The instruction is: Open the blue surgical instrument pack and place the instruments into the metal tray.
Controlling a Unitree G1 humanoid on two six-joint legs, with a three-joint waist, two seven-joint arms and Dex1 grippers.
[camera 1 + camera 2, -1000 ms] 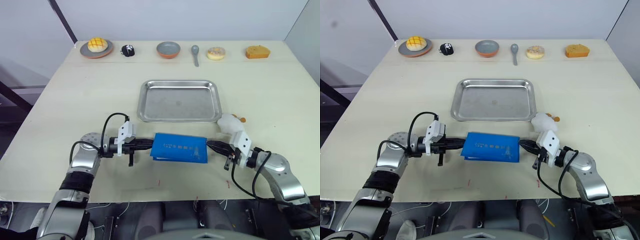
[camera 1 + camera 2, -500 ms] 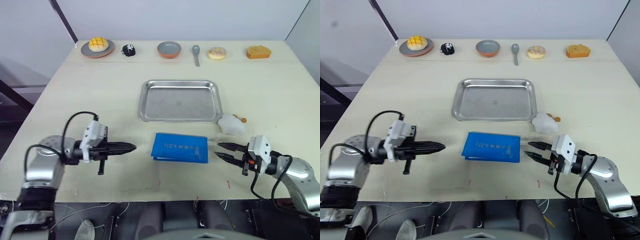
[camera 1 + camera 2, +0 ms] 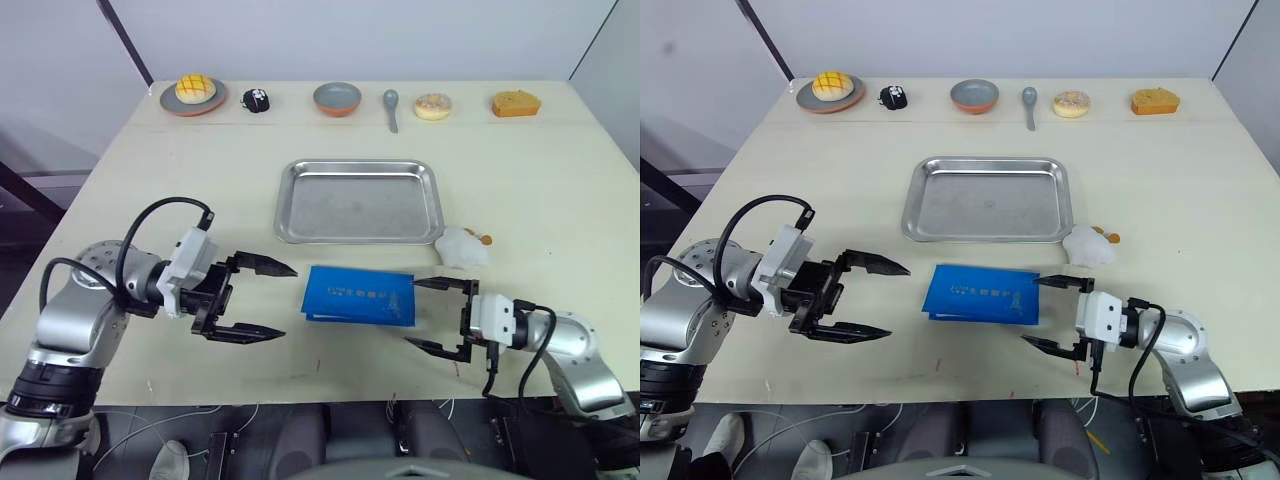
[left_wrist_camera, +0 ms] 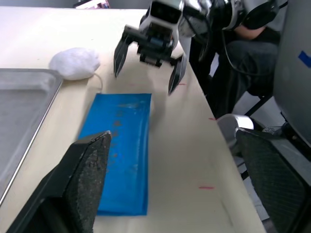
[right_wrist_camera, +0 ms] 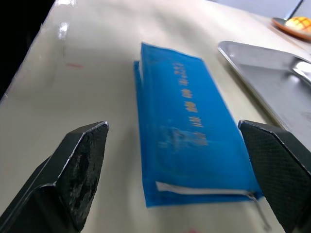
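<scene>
left eye view: the pack [image 3: 360, 296] lies flat and closed on the bench [image 3: 140, 180], just in front of the tray [image 3: 358, 201], which is bare. no instruments can be seen, so they are presumably inside the wrap. the step in hand looks like the opening itself, not yet begun: nothing is unfolded.

the left pincer [image 3: 262, 300] hovers off the pack's left end with its fingers spread wide apart, holding nothing. the right pincer [image 3: 437, 314] sits off the pack's right end, also spread wide and holding nothing. both point inward at the pack, the left with a gap of bare bench between fingertips and wrap; neither touches it.

the next move, i judge, calls for one pincer to pin or pinch an end while the other catches a loose flap edge; the right wrist view shows a whitish edge at the near end that may serve. the wrap is thin and flat, so a shallow grip could slip.

a white lump [image 3: 461, 247] lies just beside the tray's near right corner.
</scene>
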